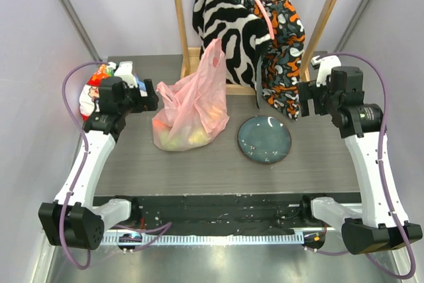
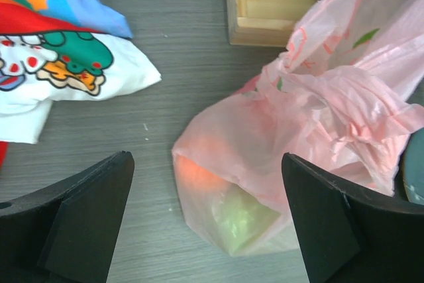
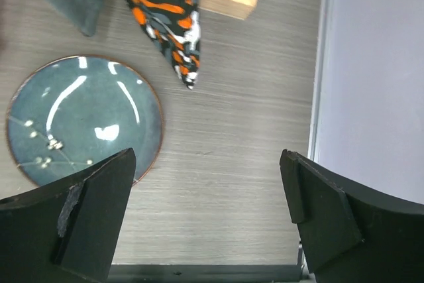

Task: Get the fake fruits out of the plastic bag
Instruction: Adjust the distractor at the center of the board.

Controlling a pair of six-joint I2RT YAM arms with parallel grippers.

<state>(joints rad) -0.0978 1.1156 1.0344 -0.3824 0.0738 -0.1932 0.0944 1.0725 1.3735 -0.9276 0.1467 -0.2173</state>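
**Operator:** What is the state of each pincer?

**Technician:** The left pincer [image 2: 204,164] has its fingers spread wide and holds nothing. It is aimed at the bag's bulging end. The right pincer [image 3: 207,160] is also spread and empty. It hangs over bare tabletop [image 3: 232,183] beside the plate [image 3: 79,117].

**Operator:** Where is the load?

**Technician:** The fake fruits [image 2: 199,170] are inside the plastic bag [image 1: 192,107], which lies on the tabletop near the left pincer's tips. None is out yet. An orange-red shape and a pale green one show through the film, bunched at the closed bottom.

**Operator:** What are the materials?

**Technician:** The bag is thin, translucent pink film, crinkled and limp. Its handles taper away toward the rear. Judgement: the fruits weigh down the near end, so the mouth needs opening or the bottom needs lifting. The plate is round, glossy and dark blue-grey, and is probably the drop point.

**Operator:** What lies beyond that?

**Technician:** A cartoon-printed bag [image 2: 53,64] lies at rear left. Behind stands a pale wooden frame [image 2: 262,11], with patterned garments [image 1: 232,24] hanging on it.
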